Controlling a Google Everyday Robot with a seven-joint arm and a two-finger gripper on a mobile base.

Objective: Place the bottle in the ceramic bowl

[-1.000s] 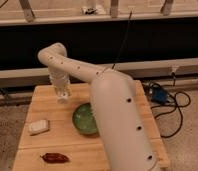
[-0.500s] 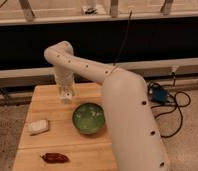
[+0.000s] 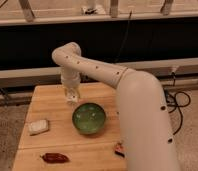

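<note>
The ceramic bowl (image 3: 89,118) is round, glossy green and dark-rimmed, and stands in the middle of the wooden table (image 3: 52,102). My gripper (image 3: 72,96) points straight down over the table's back part, just behind and left of the bowl. It is shut on a small pale whitish thing that hangs upright below it, which looks like the bottle (image 3: 72,99). The bottle is above the table, outside the bowl. The thick white arm (image 3: 142,120) runs in from the lower right and hides the table's right side.
A flat white block (image 3: 38,126) lies near the table's left edge. A dark red pepper-like thing (image 3: 55,158) lies at the front. A small dark and red item (image 3: 119,149) peeks out beside the arm. Cables (image 3: 178,100) lie on the floor at right. A dark wall runs behind the table.
My gripper has moved to the right with the pale bottle, from the table's back left to just behind the bowl. The bowl, block and pepper have not moved.
</note>
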